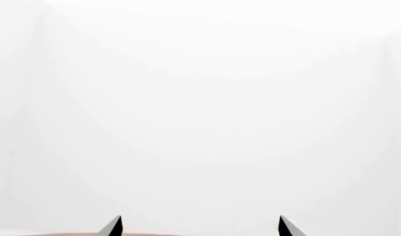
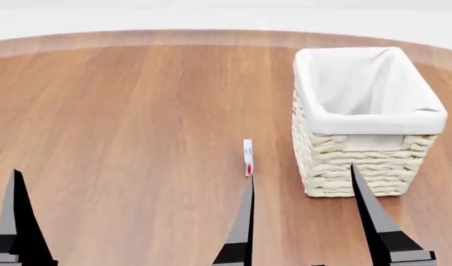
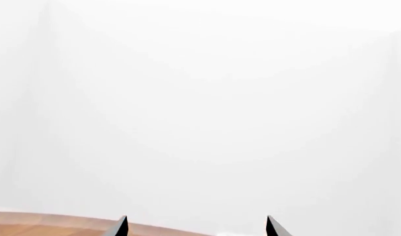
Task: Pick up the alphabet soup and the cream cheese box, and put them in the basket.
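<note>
A broad wooden table (image 2: 137, 111) with reddish-brown grain and a rounded far edge was seen in the head view, backed by a plain white room; in both wrist views little beyond that white haze and a thin strip of the wood was shown.

At the left of the head view only one dark finger (image 2: 18, 221) of the left gripper (image 1: 200, 227) was visible, low over the wood. In the left wrist view its two tips were shown spread wide apart, with nothing held between them.

Near the middle of the table the cream cheese box (image 2: 247, 157) was found standing on edge, its narrow side turned toward the camera. Its long axis was directed up and down, and the blue mark was placed above the red spot.

The right gripper (image 2: 300, 191) was held just in front of it, fingers parted and empty, one tip near the box.

Further right the basket (image 2: 366, 160) was set upright, well apart from the box, with its white lining folded over the rim. The alphabet soup could not be seen.
</note>
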Robot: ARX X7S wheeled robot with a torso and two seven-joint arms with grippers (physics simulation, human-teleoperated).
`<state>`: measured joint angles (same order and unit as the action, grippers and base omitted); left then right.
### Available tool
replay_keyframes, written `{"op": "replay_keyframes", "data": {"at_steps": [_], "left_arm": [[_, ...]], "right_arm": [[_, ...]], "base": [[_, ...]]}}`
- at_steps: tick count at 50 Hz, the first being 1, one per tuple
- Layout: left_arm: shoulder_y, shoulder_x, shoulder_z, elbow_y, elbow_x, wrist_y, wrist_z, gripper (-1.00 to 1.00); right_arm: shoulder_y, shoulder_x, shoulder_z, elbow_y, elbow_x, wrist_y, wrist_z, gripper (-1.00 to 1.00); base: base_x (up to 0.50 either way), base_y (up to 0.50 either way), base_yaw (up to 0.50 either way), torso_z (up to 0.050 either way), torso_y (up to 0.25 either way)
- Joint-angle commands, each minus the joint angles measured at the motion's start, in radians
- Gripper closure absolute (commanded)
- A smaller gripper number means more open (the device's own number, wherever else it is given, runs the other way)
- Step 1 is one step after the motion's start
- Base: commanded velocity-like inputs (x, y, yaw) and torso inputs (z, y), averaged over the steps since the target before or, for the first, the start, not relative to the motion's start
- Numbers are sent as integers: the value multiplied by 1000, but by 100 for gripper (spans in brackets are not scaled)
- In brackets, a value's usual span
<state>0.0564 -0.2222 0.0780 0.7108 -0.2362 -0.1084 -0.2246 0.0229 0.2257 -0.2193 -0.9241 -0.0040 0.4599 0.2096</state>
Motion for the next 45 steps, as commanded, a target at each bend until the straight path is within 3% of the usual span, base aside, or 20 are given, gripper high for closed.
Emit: {"op": "replay_keyframes", "data": {"at_steps": [1, 45], "left_arm": [[5, -10, 7, -1, -9, 4, -1, -100], [12, -31, 26, -29, -14, 33, -16, -100]], "right_arm": [[2, 6, -5, -2, 4, 1, 8, -100], [5, 30, -31, 4, 5, 0, 36, -100]], "base": [[227, 0, 0, 0, 0], [228, 0, 0, 0, 0]]}}
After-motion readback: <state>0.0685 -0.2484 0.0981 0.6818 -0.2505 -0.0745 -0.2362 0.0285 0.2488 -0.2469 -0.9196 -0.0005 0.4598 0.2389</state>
